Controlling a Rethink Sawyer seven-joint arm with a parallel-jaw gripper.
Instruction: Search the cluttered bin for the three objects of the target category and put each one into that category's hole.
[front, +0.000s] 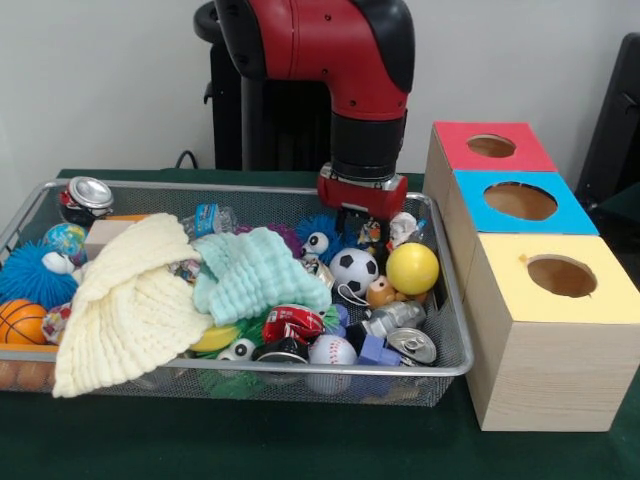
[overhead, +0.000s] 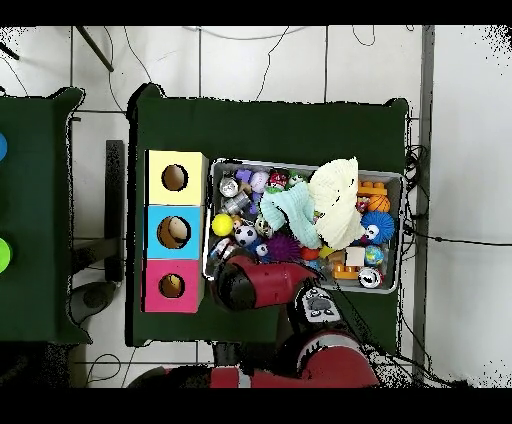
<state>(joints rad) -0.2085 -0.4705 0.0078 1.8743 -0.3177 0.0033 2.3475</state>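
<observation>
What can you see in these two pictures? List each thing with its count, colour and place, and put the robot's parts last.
Wire bin: one, silver, on the green table.
Boxes with holes: three, red, blue, yellow, beside the bin.
Cloths: two, cream and mint, over the clutter.
Balls: yellow, soccer, baseball, basketball.
Cans: several, silver and red, near and far corner.
Spiky blue toy: bin's end.
Arm: red and black.
Gripper: low in the bin's far side.

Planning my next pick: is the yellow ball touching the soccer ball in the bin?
Apart. The front view shows a dark gap between the yellow ball and the soccer ball; a small orange toy sits below that gap.
</observation>
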